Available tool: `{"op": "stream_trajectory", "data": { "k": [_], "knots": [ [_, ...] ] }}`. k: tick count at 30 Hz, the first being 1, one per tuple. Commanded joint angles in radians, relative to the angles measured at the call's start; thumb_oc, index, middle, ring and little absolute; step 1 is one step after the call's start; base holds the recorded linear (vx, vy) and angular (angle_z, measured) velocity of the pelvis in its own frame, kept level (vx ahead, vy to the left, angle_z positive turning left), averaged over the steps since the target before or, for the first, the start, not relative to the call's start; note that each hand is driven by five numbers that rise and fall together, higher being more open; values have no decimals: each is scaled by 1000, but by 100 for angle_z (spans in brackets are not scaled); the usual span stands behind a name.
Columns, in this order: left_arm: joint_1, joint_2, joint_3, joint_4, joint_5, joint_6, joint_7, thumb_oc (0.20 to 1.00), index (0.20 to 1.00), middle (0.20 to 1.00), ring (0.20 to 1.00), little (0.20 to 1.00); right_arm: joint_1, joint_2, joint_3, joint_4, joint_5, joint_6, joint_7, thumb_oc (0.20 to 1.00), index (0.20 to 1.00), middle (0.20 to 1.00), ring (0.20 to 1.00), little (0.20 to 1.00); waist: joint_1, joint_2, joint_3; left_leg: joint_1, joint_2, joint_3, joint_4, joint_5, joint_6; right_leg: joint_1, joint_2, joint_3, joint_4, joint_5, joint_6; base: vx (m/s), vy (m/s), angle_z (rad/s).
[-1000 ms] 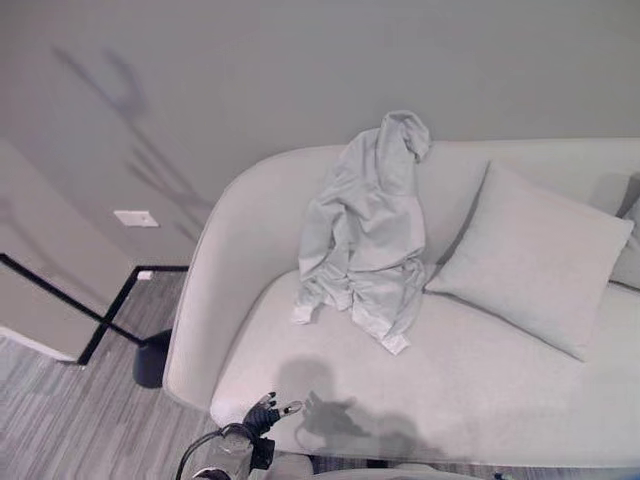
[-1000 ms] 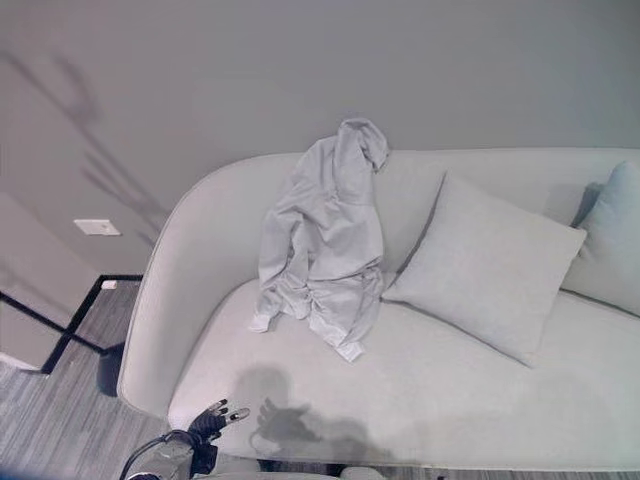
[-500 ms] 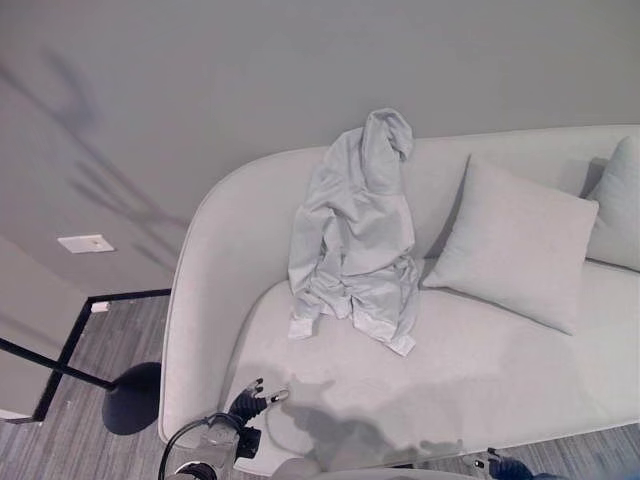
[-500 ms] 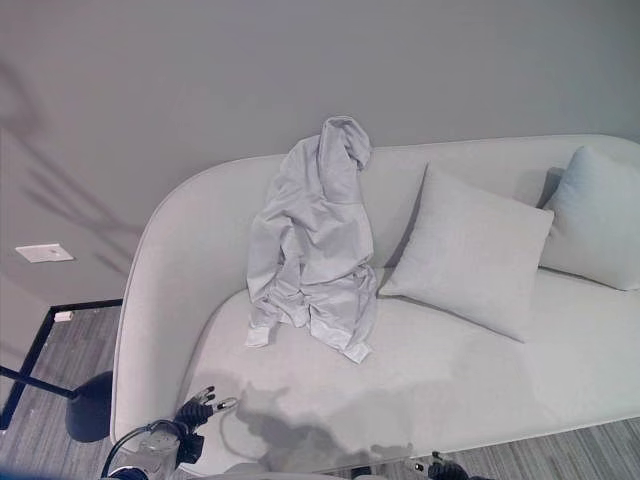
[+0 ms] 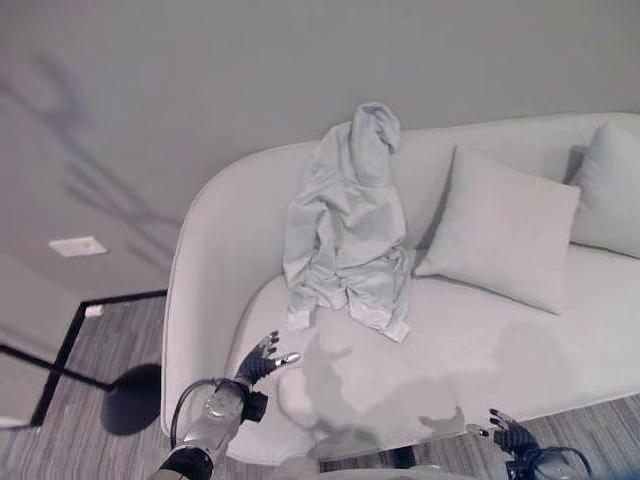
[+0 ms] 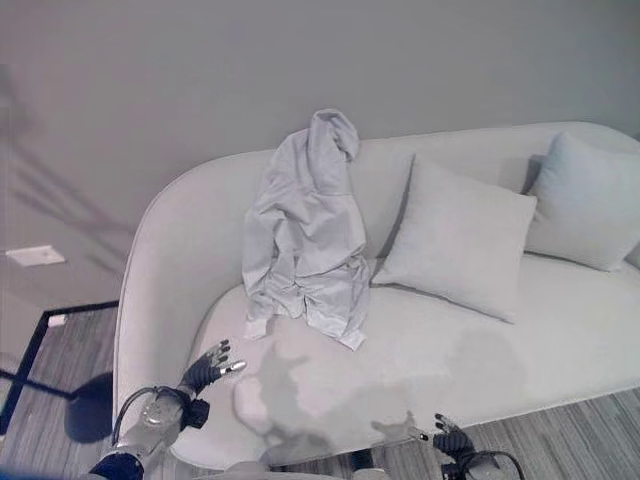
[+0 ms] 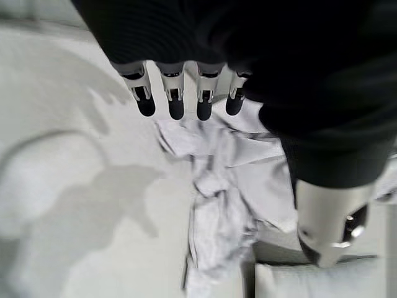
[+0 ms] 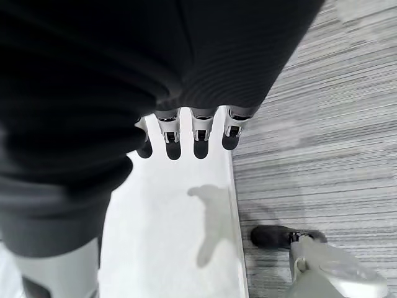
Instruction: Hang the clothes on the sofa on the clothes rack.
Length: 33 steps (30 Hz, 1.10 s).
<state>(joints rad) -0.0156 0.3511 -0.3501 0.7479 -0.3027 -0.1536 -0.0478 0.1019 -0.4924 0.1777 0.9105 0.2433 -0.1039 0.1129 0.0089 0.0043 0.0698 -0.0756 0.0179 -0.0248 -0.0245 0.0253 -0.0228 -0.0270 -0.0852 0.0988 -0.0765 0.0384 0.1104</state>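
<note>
Left eye view: pale hoodie [image 5: 350, 225] drapes over the sofa [image 5: 480, 350] backrest onto the seat. Left hand [image 5: 262, 361] and right hand [image 5: 510, 436] hover low, fingers straight, holding nothing.

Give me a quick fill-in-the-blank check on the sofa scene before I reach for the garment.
1. The grey garment hangs over the sofa's ____ and spills onto the seat.
2. The left hand hovers above the seat with its fingers ____.
3. Beside the garment, a square ____ leans on the sofa.
4. The right hand is near the seat's ____ edge.

Missing words: backrest; open; cushion; front
</note>
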Motion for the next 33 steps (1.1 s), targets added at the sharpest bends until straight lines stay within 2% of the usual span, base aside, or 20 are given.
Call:
{"op": "stream_trajectory", "data": {
  "k": [1,9,13,15,20,25,26,29,30,33],
  "knots": [
    [-53,31,40,-40,-14,-33,-9,1000,1000,1000,1000,1000,-41,-54,-45,-56,-11,-33,-11,1000,1000,1000,1000,1000,1,-51,26,79,-14,1,-63,-26,-11,-6,-17,-22,-11,32,53,91,-79,6],
    [-113,65,20,-63,59,-31,0,1000,1000,1000,1000,1000,-90,-169,-100,-286,-27,-47,-31,1000,1000,1000,1000,1000,-11,-45,25,75,3,-1,-63,-33,-25,6,-12,-39,-11,16,52,74,-26,10],
    [-244,94,-28,-44,95,-37,31,1000,1000,1000,1000,1000,-212,-225,-73,-313,-7,-61,-60,1000,1000,1000,1000,1000,-13,-40,54,39,2,-1,-63,-24,-26,-29,-11,-33,-11,25,54,-55,-7,-4],
    [-408,120,-76,-19,97,-44,68,1000,1000,1000,1000,1000,-371,-266,-13,-299,20,-75,-84,1000,1000,1000,1000,1000,-14,-40,98,-20,-1,-4,-63,-5,-31,-88,-8,-26,-11,43,58,-172,-27,0],
    [-701,159,-165,91,74,-51,123,1000,1000,1000,1000,1000,-681,-290,136,-154,77,-84,-128,1000,1000,1000,1000,1000,-11,-46,155,-120,-11,-10,-63,33,-41,-182,-2,-14,-11,76,65,-101,-23,3],
    [-1068,226,-283,315,70,-61,160,1000,1000,1000,1000,1000,-1063,-308,343,156,131,-78,-142,1000,1000,1000,1000,1000,-14,-44,203,-226,-18,-21,-63,73,-53,-286,7,-1,-11,109,76,-64,-22,-1],
    [-1187,240,-321,398,66,-61,168,1000,1000,1000,1000,1000,-1185,-311,392,250,160,-75,-151,1000,1000,1000,1000,1000,-13,-42,213,-266,-20,-26,-63,87,-58,-322,9,-1,-11,115,81,-63,-23,-3],
    [-1289,246,-346,466,57,-64,179,1000,1000,1000,1000,1000,-1296,-300,444,326,187,-70,-151,1000,1000,1000,1000,1000,-16,-39,224,-310,-23,-35,-63,99,-63,-364,12,3,-11,126,83,-47,-15,3],
    [-1376,264,-395,509,81,-68,188,1000,1000,1000,1000,1000,-1383,-309,488,377,197,-69,-152,1000,1000,1000,1000,1000,-15,-36,231,-344,-27,-42,-63,109,-68,-395,13,4,-11,132,84,-34,-10,2],
    [-1417,278,-417,533,94,-67,195,1000,1000,1000,1000,1000,-1422,-308,508,399,203,-71,-152,1000,1000,1000,1000,1000,-16,-33,232,-367,-29,-49,-63,115,-69,-416,13,4,-11,134,86,-6,-2,2]
  ]
}}
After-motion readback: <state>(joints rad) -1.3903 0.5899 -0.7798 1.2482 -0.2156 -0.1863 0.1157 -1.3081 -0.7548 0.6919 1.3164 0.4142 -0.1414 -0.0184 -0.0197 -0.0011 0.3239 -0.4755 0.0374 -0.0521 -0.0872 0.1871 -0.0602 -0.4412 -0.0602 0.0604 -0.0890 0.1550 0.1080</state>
